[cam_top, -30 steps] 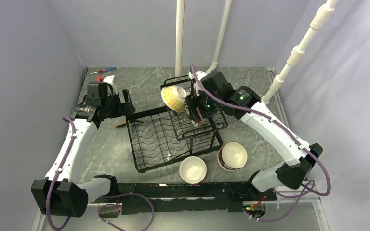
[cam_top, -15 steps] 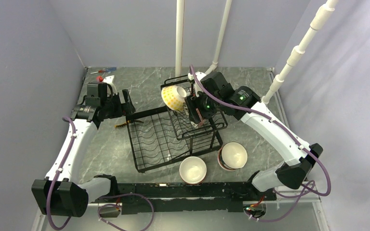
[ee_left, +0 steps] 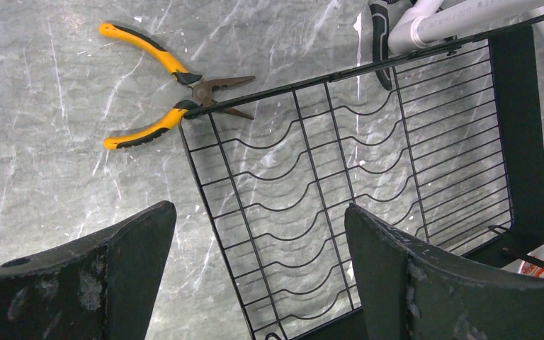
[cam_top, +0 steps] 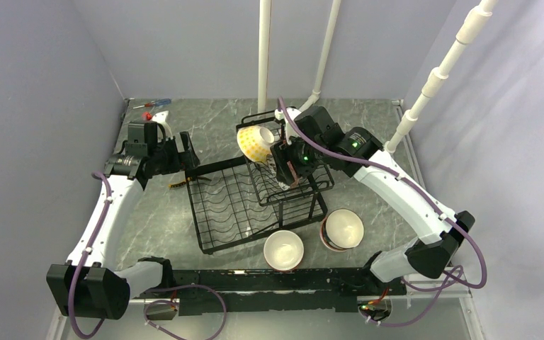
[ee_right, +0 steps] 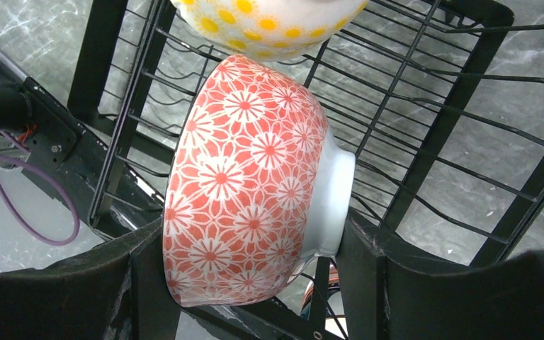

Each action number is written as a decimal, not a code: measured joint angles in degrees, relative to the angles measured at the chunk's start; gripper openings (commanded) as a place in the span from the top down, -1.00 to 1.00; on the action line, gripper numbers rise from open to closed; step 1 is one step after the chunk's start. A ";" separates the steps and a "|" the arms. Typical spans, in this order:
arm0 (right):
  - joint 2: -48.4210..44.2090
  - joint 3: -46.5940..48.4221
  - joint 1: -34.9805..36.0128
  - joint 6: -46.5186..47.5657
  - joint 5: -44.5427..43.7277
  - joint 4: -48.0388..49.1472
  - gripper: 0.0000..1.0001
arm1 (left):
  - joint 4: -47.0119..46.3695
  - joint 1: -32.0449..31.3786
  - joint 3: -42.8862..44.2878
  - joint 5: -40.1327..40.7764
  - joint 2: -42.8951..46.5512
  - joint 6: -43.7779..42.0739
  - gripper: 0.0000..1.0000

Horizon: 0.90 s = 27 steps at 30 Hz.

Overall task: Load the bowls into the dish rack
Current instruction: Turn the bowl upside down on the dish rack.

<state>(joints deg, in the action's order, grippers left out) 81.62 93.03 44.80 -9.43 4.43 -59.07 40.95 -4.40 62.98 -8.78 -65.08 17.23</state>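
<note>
The rack (cam_top: 216, 212) stands mid-worktop (cam_top: 212, 120), its low tray to the left and the raised basket (cam_top: 304, 185) on its right half. A yellow bowl (cam_top: 254, 144) lies on its side at the basket's far left edge, mouth facing left. The right fingers (ee_right: 432, 290) reach in over the basket from the right and pinch a red bowl (ee_right: 248, 184) between them: it stands on edge, one finger against its patterned wall near the rim, the other against its white foot. The red bowl sits just below the yellow bowl (ee_right: 269, 21), above the basket's wires; whether it touches the wires or the yellow bowl I cannot tell. The left fingers (ee_left: 425, 276) are spread wide and hold nothing, hanging above the far left corner of the tray. Pliers (ee_left: 170, 85) with yellow handles lie on the worktop at that corner, their tips at the rack's rim. Three more bowls sit upright on the worktop just near of the rack: a white bowl (cam_top: 284, 249) in front of its near right corner, and to the right of it two stacked bowls, one with a reddish outside (cam_top: 342, 229). A screwdriver (cam_top: 152, 104) lies at the far left corner.
</note>
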 measured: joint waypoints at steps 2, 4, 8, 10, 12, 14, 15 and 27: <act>-0.07 0.00 -0.02 0.00 0.37 -0.02 -0.47 | 0.00 0.00 0.00 0.00 0.00 0.00 -0.88; -0.20 0.00 -0.02 -0.04 1.01 -0.02 -0.52 | 0.00 0.00 0.00 0.00 0.00 0.00 -0.88; -1.05 0.00 -0.02 -0.22 2.71 0.17 -0.60 | 0.00 0.00 0.00 0.00 0.00 0.00 -0.88; -1.53 0.00 -0.02 -0.22 3.74 0.50 -0.62 | 0.00 0.00 0.00 0.00 0.02 0.00 -0.88; -1.81 0.00 -0.02 -0.24 4.66 0.72 -0.62 | 0.00 0.00 -0.02 0.00 0.11 0.00 -0.88; -1.86 0.00 -0.02 -0.22 5.35 1.03 -0.63 | 0.00 0.00 -0.13 0.00 0.28 0.00 -0.88; -1.86 0.00 -0.02 -0.22 5.68 1.20 -0.63 | -0.02 0.00 -0.24 0.02 0.44 0.00 -0.88; -1.92 0.00 -0.37 -0.26 7.58 2.67 -0.63 | 0.00 0.00 -0.42 -0.02 0.74 0.00 -0.88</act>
<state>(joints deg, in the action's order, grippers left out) 79.70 93.03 44.42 -9.69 12.01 -56.40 40.95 -4.40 62.57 -8.80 -64.34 17.23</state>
